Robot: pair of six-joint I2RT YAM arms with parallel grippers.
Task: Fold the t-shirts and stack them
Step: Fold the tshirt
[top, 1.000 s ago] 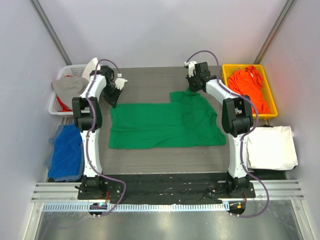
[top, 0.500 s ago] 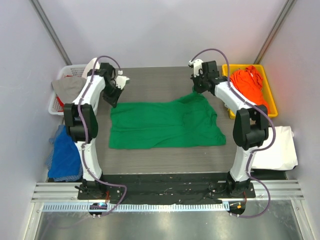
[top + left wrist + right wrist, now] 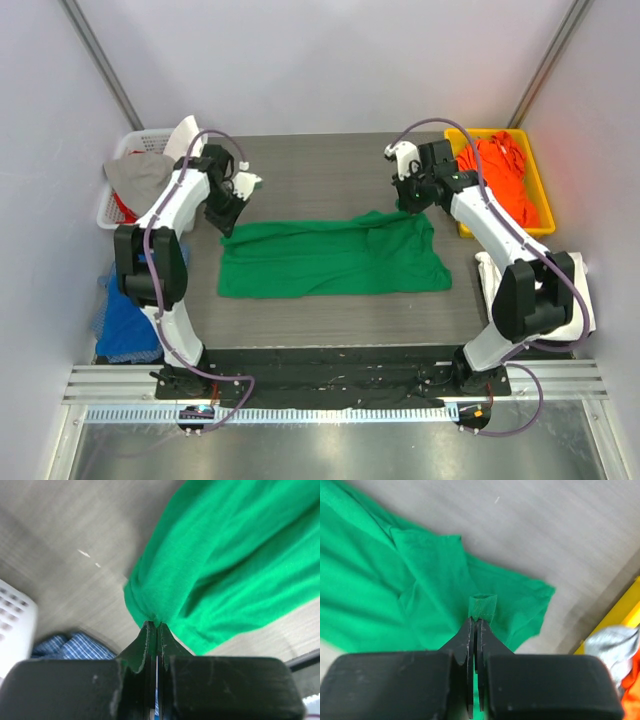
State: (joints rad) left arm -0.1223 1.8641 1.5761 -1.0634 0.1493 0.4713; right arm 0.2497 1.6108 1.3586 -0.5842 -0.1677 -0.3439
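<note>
The bench was a dark ribbed mat inside a plain white-walled cell. Closest to the arm bases, a blue checked cloth sat off the left side. A white t-shirt lay off the right side, mostly hidden behind the right arm.

A bit further in, the green t-shirt was stretched across the middle of the mat, with its near hem lying flat. Its far edge was the held one. The left claw was pressed tight on a bunched corner at the left end. The right claw was pinching a small tuck of cloth at the right end, near a sleeve by the look of it. Both had the fabric right at the tips, not deep between the fingers.

I read this as the lengthwise fold, where the far edge goes over onto the near hem. To do it well, both claws should travel together at the same height and pace. The cloth between them should stay lightly taut so the middle doesn't sag and crease. They should land the held edge right on the near hem, then let go. With grips that shallow, any jerk could pull a corner out, the right one especially.

At the back, the orange t-shirt was heaped in a yellow bin on the right. A white basket of clothes sat on the left.
</note>
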